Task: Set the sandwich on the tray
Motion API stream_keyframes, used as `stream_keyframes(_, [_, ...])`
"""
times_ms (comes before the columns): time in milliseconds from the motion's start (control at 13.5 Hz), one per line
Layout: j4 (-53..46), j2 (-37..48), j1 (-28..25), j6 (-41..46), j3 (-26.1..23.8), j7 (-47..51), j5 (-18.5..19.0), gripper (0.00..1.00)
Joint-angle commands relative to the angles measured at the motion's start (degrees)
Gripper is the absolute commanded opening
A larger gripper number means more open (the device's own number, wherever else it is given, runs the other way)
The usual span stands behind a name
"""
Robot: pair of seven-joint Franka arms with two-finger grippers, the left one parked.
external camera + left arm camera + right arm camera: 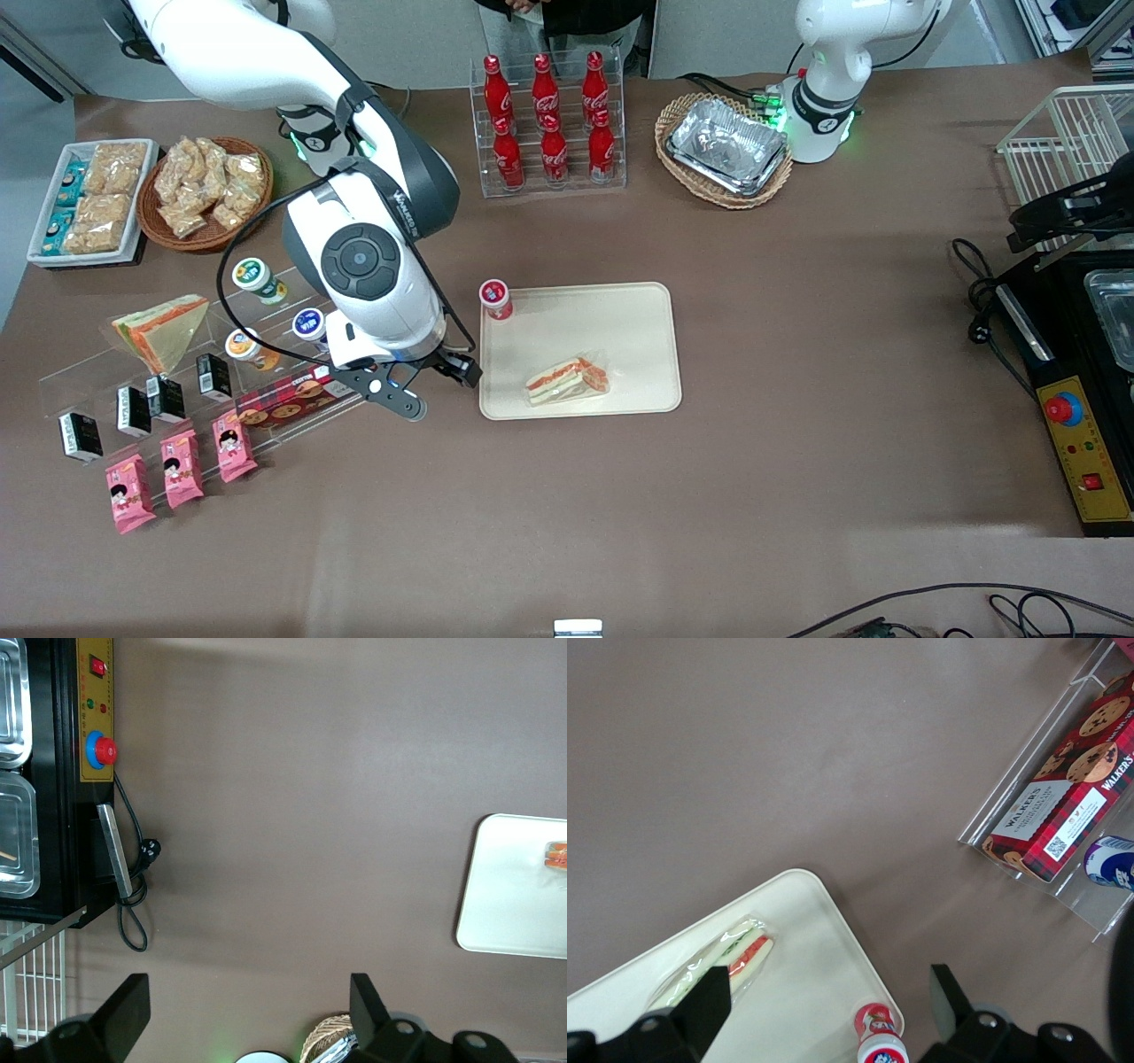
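Sandwich (567, 381) lies flat on tray (620, 328), lower middle of front view, so placement looks done. Gripper (423, 390) hangs just beside tray edge, fingers spread, holding nothing. Red-capped bottle (495, 299) at tray corner.

"WALKERS" on the red tartan cookie box (1065, 803); Coca-Cola script on red bottles (547, 121).

Cola bottles (549, 120) racked; cookie box (1067, 802) shelved.
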State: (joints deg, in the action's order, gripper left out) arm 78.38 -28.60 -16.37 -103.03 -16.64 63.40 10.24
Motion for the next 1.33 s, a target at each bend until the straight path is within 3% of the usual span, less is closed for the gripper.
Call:
stream_keyframes(0, [5.0,7.0,2.0,3.0,-0.5,-22.7,-3.6,1.00])
stream_keyframes(593, [5.0,8.3,2.9,4.1,-0.3,-23.8,-3.6,1.00])
stream_keyframes(963, [5.0,12.1,9.4,8.7,-0.3,-33.9,-3.6,1.00])
stream_keyframes(1111, [5.0,13.7,14.0,10.5,-0.3,-42.1,-3.8,1.00])
stream_keyframes(1259, [5.3,15.8,19.7,11.2,-0.3,-50.0,-6.5,1.00])
